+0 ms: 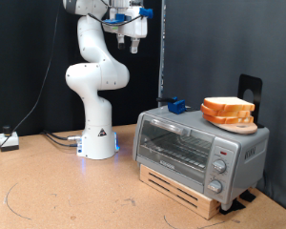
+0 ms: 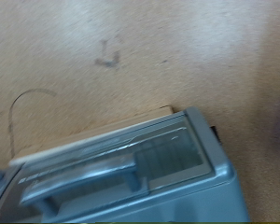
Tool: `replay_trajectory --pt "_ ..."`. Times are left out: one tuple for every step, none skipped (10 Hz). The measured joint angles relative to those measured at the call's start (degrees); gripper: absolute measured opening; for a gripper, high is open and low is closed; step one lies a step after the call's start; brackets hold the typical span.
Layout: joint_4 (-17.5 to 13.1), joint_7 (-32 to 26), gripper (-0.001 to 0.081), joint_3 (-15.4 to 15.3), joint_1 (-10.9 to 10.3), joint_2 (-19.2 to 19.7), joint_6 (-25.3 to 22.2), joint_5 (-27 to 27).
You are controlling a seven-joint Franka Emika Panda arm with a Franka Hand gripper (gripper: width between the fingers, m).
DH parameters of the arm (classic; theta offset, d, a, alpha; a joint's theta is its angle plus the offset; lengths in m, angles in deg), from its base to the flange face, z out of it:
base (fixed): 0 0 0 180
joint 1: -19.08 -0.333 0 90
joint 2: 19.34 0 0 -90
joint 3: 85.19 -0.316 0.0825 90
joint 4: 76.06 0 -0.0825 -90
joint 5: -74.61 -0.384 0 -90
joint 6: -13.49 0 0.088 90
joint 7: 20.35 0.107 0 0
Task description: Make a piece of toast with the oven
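The silver-grey oven [image 1: 195,148] stands on a wooden board at the exterior view's right, with its glass door shut and its knobs [image 1: 219,164] on the right panel. A pile of bread slices [image 1: 229,113] with orange-brown crust lies on its roof. I cannot make out a single separate piece of toast. My gripper [image 1: 132,42] hangs high above the table, up and to the left of the oven, far from it and holding nothing. The wrist view, blurred, shows the oven [image 2: 131,173] and its bar handle [image 2: 77,179] from above. No fingers show there.
A small blue object [image 1: 174,105] sits on the oven's roof to the left of the bread. A black stand [image 1: 250,91] rises behind the oven. The robot base [image 1: 97,141] stands left of it, with cables [image 1: 57,139] on the wooden table [image 1: 67,191].
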Motion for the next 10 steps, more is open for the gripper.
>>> replay_trajectory --pt "0.02 -5.77 0.0807 0.26 -0.83 -0.24 2.23 -0.56" --pt "0.01 -12.05 0.0807 0.88 -2.30 -0.45 3.78 -0.56" --pt "0.01 -18.61 0.0807 1.50 -3.36 -0.42 5.02 0.46" --pt "0.02 -23.82 0.0807 2.18 -4.18 0.01 5.73 0.92" --pt "0.02 -22.72 0.0807 2.16 -4.06 0.00 5.71 -0.01" --pt "0.02 -27.27 0.0807 2.91 -5.06 -0.21 5.52 -2.77" --pt "0.19 -33.33 0.0807 4.27 -6.82 -0.68 6.86 -4.28" --pt "0.54 -39.91 0.0807 5.34 -8.46 -0.72 8.73 -4.43" --pt "0.99 -46.76 0.0807 6.38 -9.76 0.01 11.77 -4.08" --pt "1.21 -52.46 0.0807 6.93 -10.33 1.60 15.19 -1.90"
